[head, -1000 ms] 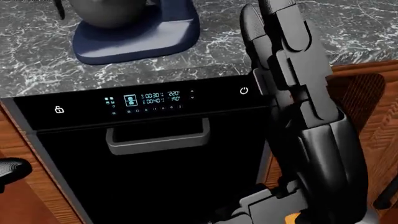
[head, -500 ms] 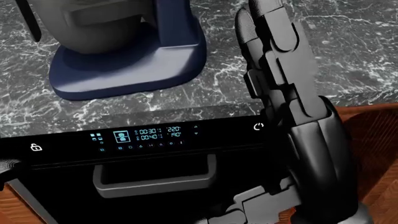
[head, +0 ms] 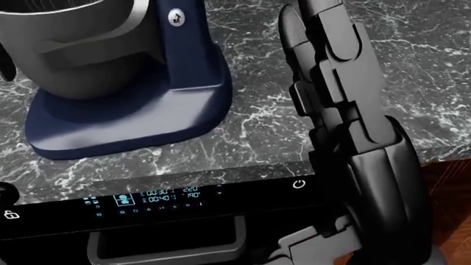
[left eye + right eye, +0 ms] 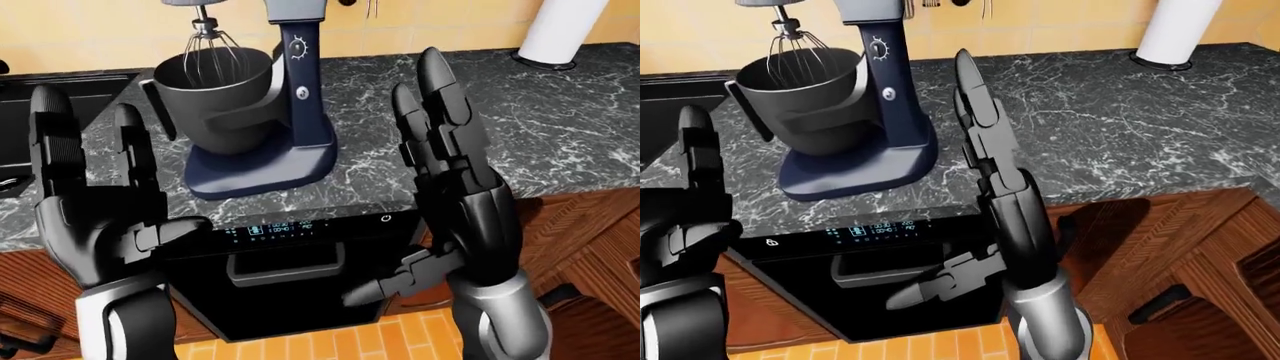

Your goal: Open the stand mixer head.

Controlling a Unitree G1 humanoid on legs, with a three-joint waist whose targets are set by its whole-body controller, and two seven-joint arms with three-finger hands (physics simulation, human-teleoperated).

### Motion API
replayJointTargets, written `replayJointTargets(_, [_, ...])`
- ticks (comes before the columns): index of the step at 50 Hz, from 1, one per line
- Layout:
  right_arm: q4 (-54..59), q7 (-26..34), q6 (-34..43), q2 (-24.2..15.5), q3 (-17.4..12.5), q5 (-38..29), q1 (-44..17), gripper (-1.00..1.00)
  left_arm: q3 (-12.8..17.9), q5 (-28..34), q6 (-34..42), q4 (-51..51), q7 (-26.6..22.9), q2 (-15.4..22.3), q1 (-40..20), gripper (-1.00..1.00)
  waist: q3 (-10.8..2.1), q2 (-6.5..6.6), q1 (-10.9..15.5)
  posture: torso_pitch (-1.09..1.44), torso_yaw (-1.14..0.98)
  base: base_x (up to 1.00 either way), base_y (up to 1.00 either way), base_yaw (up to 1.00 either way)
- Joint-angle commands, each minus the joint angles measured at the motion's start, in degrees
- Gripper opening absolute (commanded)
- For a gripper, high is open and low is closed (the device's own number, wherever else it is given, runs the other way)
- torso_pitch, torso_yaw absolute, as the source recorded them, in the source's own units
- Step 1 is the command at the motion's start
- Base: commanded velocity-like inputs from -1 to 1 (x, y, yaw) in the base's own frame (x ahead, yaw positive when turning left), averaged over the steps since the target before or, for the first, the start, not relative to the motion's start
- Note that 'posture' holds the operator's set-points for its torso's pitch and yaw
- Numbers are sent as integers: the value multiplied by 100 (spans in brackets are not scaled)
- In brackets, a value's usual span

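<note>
Both hands are up with fingers spread, gripping nothing at all. The right hand (image 4: 445, 142) stands with its fingers pointing straight up, thumb sticking out low toward the left of the left-eye view, and it sits just right of the stand mixer (image 4: 262, 112) without touching it. The left hand (image 4: 95, 187) is raised the same way on the left side of that view, fingers loose and apart, also clear of the mixer.

The mixer sits between the two hands on the dark marbled table (image 4: 560, 127). It's got a navy base and column, a dark grey bowl (image 4: 215, 94) clipped onto it, and a wire whisk (image 4: 207, 49) hanging into the bowl from above. The grey mixer head (image 4: 297, 9) is mostly cut off by the top edge, so can't really say if it's tilted or down.

Below the table edge there's a black oven (image 4: 290, 277) with a lit blue display (image 3: 143, 197), a power symbol (image 3: 298, 184) at the right end and a grey handle (image 4: 285, 262). A white roll (image 4: 565, 30) stands at the top right of the table, well apart from the mixer. Wooden cabinets (image 4: 590, 240) run down the right side.
</note>
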Motion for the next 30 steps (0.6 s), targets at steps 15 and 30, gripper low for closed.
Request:
replayJointTargets(15, [-23,-76,-88,44,-29,44,-149,100,72,-59,-82,-50,-9,82,-113,100,-490,43,-15,-14,0,0,0,0])
replayJointTargets(30, [-136,-52,764,103,-129,689,-428,100,92,-30,-171,-19,-23,85,-123,100,-1182,71,19,-24,0,0,0,0])
